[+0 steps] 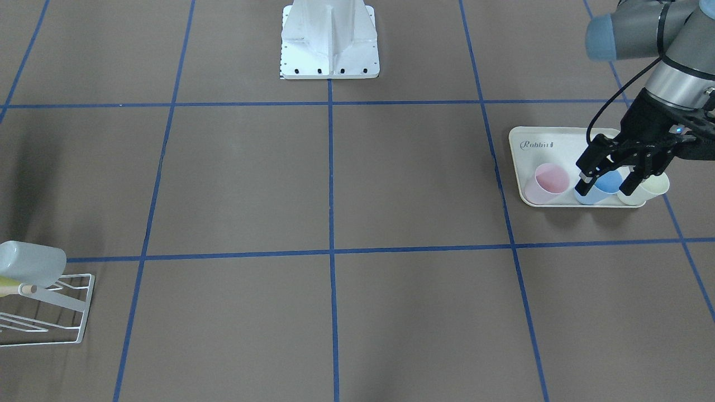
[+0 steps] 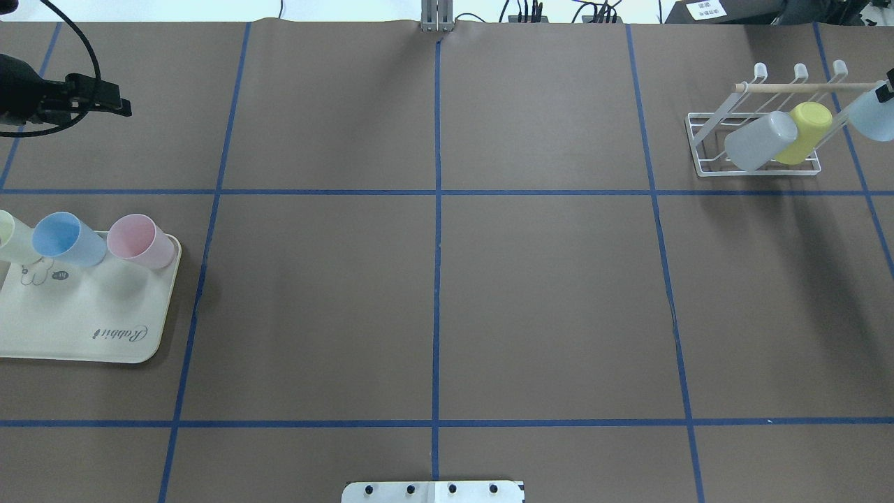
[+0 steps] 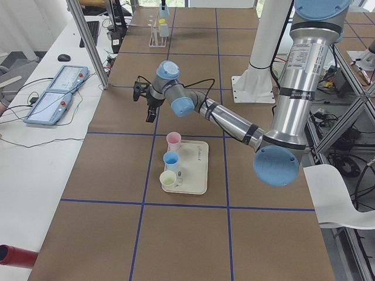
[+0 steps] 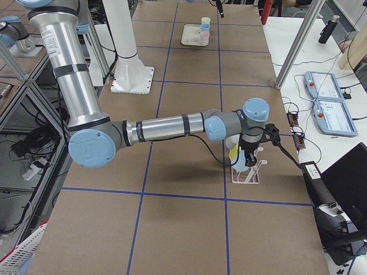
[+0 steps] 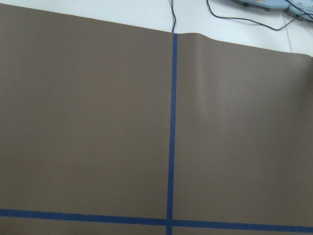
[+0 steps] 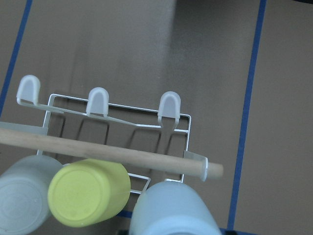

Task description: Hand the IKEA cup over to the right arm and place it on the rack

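Front-facing: shows the left gripper (image 1: 605, 184) at centre right, fingers spread, nothing between them. Seems to sit over the blue cup (image 1: 600, 190) on the tray (image 1: 522, 167), but only by line of sight. Catches the rack (image 1: 72, 312) at lower left, a grey cup (image 1: 28, 262) tilted on it.

Overhead: puts that gripper at upper left, well apart from the tray. Finds the pale blue cup (image 2: 873, 115) at the right edge, at the rack's right end under the rod (image 2: 803, 87). Tilted like the grey and yellow cup (image 2: 810, 129), probably to match the prong angle and slide on mouth-down. Gives only a black sliver of the right gripper (image 2: 890, 78), touching the cup's upper side.

Left side: confirms the left gripper raised beyond the tray, likely parked clear because its share looks done.

Right side: shows the right arm (image 4: 166, 127) stretched to the rack; too small for finger detail.

Left wrist: only bare table (image 5: 98, 98).

Right wrist: looks onto the cup at bottom centre, below the third prong cap (image 6: 168, 105). Shows no fingers, so cannot tell whether pinching or released.
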{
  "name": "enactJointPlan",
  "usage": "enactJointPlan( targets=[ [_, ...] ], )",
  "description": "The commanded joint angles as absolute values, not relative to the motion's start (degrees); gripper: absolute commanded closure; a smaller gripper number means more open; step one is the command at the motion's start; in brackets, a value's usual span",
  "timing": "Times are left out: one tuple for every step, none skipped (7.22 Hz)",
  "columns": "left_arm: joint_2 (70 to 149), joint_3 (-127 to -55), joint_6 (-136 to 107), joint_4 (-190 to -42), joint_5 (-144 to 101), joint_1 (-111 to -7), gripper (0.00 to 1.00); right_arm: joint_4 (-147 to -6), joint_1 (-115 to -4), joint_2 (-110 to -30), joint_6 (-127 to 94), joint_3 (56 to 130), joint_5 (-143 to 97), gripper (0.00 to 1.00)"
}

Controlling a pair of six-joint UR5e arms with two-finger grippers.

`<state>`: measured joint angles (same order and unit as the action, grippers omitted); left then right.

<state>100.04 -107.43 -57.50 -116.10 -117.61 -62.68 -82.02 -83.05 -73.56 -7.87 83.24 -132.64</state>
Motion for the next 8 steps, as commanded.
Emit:
enactJointPlan(
  targets=[
    [100.0, -107.6, -57.6, -116.1, -117.6, -62.7, 0.0, -80.1, -82.6, -73.2, -8.0, 81.6, -132.7, 0.79],
    [100.0, -107.6, -57.6, -116.0, -117.6, -62.6, 0.0, -80.1, -81.9, -72.3, -8.9, 81.6, -132.7, 0.79],
    [100.1, -107.7, -57.6, -116.1, -117.6, -62.6, 0.0, -80.1, -81.7, -72.2, -9.3, 81.5, -132.8, 0.79],
    [100.2, -107.8, -57.6, -115.8, -117.7, -62.6, 0.0, -80.0, -81.7, -72.5, -9.2, 81.0, -132.8, 0.78],
    [100.2, -107.8, -57.6, -115.8, -117.7, -62.6, 0.0, -79.9, -81.6, -72.5, -9.1, 80.5, -132.8, 0.76],
    [100.2, -107.8, -57.7, -115.8, -117.7, -62.6, 0.0, -78.0, -81.5, -72.5, -9.1, 79.0, -132.8, 0.73],
    [100.3, -107.9, -57.7, -115.8, -117.7, -62.6, 0.0, -76.7, -80.8, -72.5, -9.3, 78.1, -132.7, 0.65],
    [100.2, -107.9, -57.7, -115.8, -117.7, -62.6, 0.0, -76.6, -80.1, -72.2, -9.3, 78.0, -132.6, 0.42]
  ],
)
